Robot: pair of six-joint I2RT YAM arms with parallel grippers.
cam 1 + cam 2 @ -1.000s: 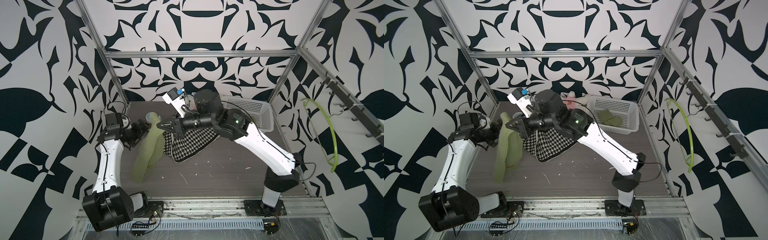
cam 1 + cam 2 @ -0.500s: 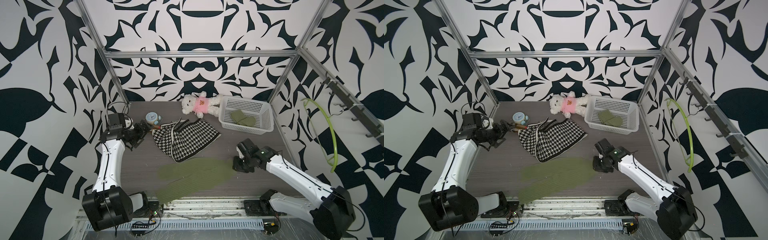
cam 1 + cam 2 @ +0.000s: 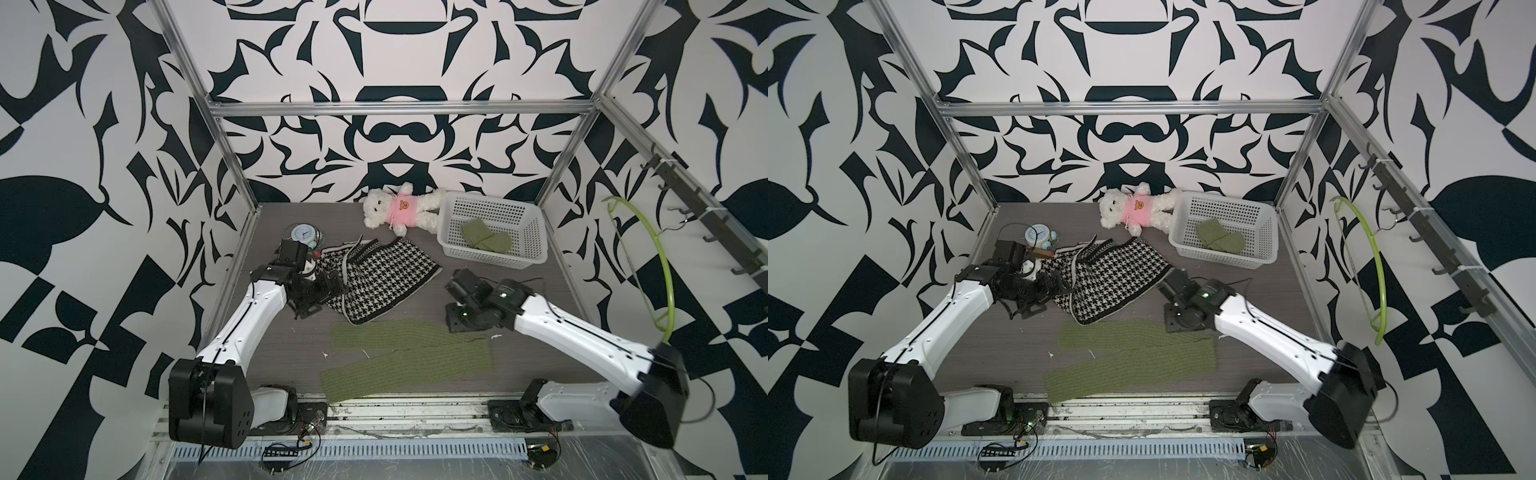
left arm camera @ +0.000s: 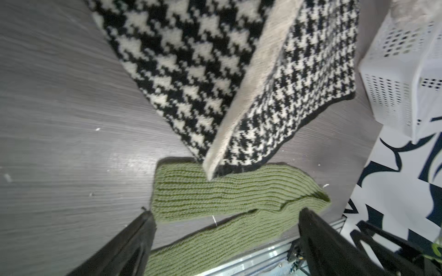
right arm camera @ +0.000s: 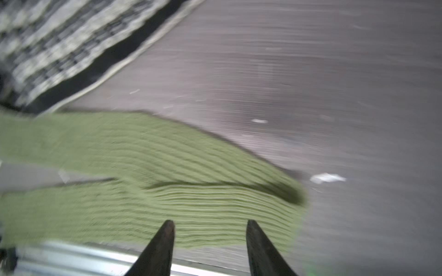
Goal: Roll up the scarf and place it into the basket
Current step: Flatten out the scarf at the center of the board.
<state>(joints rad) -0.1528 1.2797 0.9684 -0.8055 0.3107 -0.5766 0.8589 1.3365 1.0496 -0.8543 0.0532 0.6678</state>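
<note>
- Your scarf point(image 3: 411, 353), an olive green rib knit, lies flat and unrolled at the table's 6 o'clock, along the front edge. It is well apart from the basket point(image 3: 490, 210).
- It is doubled into a narrow V. The fold sits at the scarf's 3 o'clock end and the two strips spread toward 9 o'clock.
- The white perforated basket stands at the table's 1 o'clock, and a folded green knit piece point(image 3: 486, 239) lies inside it.
- Your left gripper point(image 4: 224, 211) hangs at the 9 o'clock side of the houndstooth knit point(image 3: 382, 278). Its jaws are spread wide and there is nothing between them.
- In the left wrist view, a corner of the houndstooth knit overlaps the far strip of the scarf.
- Your right gripper point(image 5: 209, 222) points down above the scarf, just short of its folded end, at the table's 4 o'clock. Its jaws are parted to a middling gap and hold nothing.
- The right wrist view is blurred, but the fingertips point(image 5: 165, 239) hang clear above the wool.
- The white teddy bear point(image 3: 399, 208) in a pink top lies at 12 o'clock, with its feet touching the basket's 9 o'clock wall.
- A pale blue alarm clock point(image 3: 303, 234) stands at 10 o'clock, behind your left wrist.
</note>
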